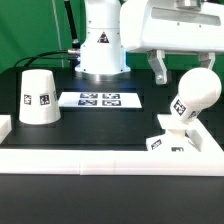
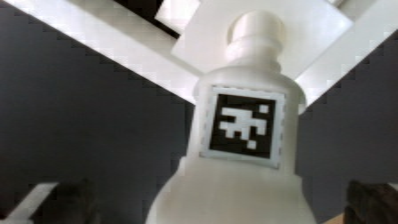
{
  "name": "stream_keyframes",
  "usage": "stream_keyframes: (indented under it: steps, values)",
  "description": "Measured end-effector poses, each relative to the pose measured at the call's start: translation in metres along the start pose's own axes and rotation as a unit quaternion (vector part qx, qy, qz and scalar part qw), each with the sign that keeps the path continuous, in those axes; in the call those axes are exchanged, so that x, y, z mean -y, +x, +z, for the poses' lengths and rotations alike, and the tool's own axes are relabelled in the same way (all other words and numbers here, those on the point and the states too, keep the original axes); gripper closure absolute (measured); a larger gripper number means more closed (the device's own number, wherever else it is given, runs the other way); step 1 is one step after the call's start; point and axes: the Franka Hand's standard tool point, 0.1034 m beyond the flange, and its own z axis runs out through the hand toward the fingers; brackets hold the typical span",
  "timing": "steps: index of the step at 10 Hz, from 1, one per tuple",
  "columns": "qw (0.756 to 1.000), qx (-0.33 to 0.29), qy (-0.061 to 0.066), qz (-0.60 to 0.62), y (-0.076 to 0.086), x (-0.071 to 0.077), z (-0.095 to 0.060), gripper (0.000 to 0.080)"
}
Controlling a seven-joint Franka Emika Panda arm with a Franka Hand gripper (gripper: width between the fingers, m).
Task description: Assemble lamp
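Overhead, the gripper (image 1: pixel 186 70) gapes, fingers spread, around the matte ball-shaped bulb (image 1: pixel 196 90) leaning on the blocky base (image 1: pixel 166 141). The cone-shaped shade (image 1: pixel 40 97) stands well apart.

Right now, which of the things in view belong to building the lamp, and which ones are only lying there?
Part of the job:
- shade, standing alone on the exterior view's left
- bulb, tilted above the base
- base, on the exterior view's right

Just lying about:
- marker board, flat between the shade and the bulb
- white rail, along the near edge
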Motion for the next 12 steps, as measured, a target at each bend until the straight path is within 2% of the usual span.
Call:
stream_keyframes:
  steps: [5, 7, 8, 9, 11, 12]
  values:
    - [1.000, 0.006, 0.003, 0.003, -0.002, 0.001, 0.001, 0.0101]
    - [1.000, 0.018, 0.009, 0.008, -0.003, 0.005, 0.002, 0.0101]
    - [0.999, 0.039, 0.017, 0.013, -0.005, 0.009, 0.003, 0.0101]
    - [0.996, 0.083, 0.034, 0.020, -0.007, 0.014, 0.002, 0.0101]
    - [0.990, 0.132, 0.050, 0.022, -0.005, 0.014, 0.001, 0.0101]
    - [0.981, 0.181, 0.065, 0.026, -0.008, 0.018, 0.000, 0.0101]
